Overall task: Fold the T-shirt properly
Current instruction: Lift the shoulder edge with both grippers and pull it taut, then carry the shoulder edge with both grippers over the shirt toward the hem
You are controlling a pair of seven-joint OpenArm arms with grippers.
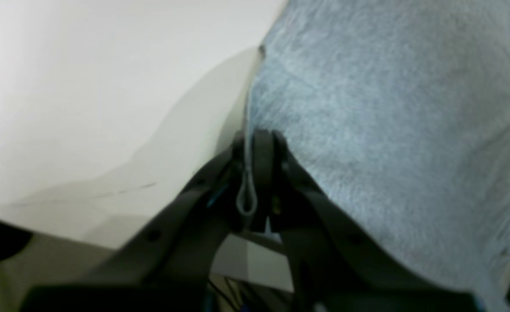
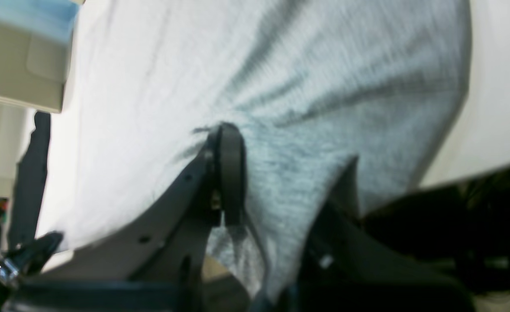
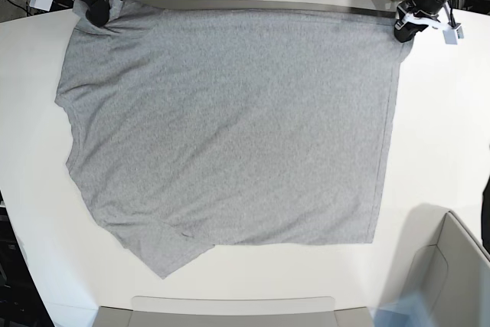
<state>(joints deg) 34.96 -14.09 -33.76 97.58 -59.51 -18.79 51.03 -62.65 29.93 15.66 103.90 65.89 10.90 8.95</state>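
Plain, soft heather-grey T-shirt (image 3: 230, 128), spread flat

White table (image 3: 444, 135) lies open right of the T-shirt (image 3: 230, 128); bins (image 3: 452, 273) seemingly crowd the near edge.

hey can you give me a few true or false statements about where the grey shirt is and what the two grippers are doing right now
1. The heather-grey cotton T-shirt lies spread out, plain side up, on the white table. True.
2. The left gripper hangs open above the cloth. False: it is shut on the shirt's edge, with a hem loop pinched between its fingers.
3. The right gripper is shut on a bunched bit of the shirt. True: creases fan out from its grip.
4. Both grippers hold the shirt's near edge in the base view. False: they hold the two far corners, at the top of that view.
5. The shirt is already folded in half. False: it is still a single flat layer, with one sleeve sticking out at the near edge.
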